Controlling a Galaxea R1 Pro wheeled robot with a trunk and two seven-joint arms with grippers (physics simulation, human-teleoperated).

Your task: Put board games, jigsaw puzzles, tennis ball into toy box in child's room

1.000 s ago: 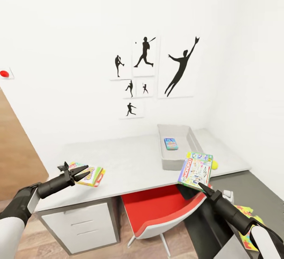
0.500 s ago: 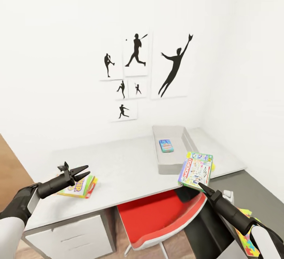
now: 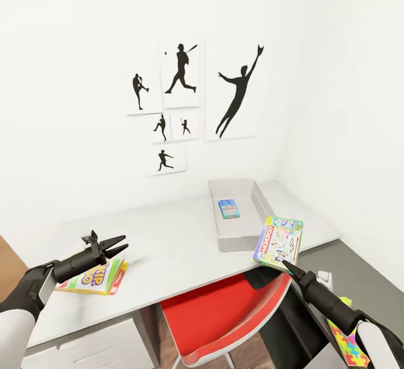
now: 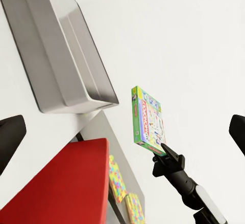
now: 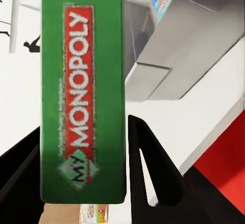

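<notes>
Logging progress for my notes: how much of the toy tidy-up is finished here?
Done: one blue board game lies in the toy box. In hand: the right gripper holds the Monopoly game upright near it. Left: the yellow game on the table, a jigsaw puzzle below.

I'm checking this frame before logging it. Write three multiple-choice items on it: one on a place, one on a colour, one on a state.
1. Where does the blue board game lie?
A. on the red chair
B. inside the toy box
C. on the floor

2. What colour is the band behind the word MONOPOLY on the held board game?
A. red
B. black
C. purple

3. What is the state of the left gripper?
A. shut on a ball
B. shut on a puzzle
C. open, holding nothing

Answers:
1. B, since the head view shows it on the bin's floor.
2. A, as the right wrist view shows white letters on a red band.
3. C, because its fingers are spread above the table with nothing between them.
</notes>
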